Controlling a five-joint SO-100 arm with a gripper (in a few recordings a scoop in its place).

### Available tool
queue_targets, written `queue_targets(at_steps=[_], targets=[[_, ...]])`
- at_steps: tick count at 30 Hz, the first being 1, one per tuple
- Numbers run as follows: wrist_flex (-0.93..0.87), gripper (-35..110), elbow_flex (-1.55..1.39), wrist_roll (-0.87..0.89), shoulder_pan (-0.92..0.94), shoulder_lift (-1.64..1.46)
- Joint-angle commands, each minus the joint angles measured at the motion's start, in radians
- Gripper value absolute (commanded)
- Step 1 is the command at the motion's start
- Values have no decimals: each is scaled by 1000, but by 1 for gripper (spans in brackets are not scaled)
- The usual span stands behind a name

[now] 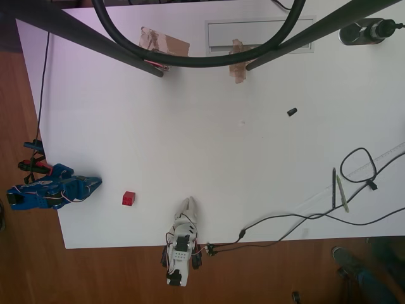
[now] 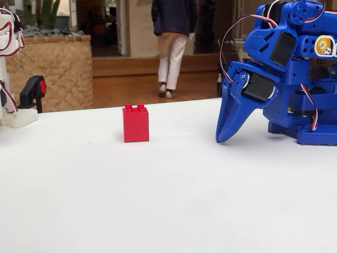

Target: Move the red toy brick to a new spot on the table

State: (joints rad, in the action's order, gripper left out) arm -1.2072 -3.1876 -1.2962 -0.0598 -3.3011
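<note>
The red toy brick is sitting untouched on the white desk, near the blue gripper, whose jaws are resting together, tip down, so the whole move is waiting.

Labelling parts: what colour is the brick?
Bright red; the brick shows best in the fixed view.
</note>
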Motion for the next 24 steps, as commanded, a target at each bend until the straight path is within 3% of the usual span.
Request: queue_targets(at_steps=[1,6,11,24], targets=[[-8,0,-34,8,-3,-38],[12,0,-34,-3,8,-37],[150,0,12,-74,89,64],[399,4,572,-98,163,764]])
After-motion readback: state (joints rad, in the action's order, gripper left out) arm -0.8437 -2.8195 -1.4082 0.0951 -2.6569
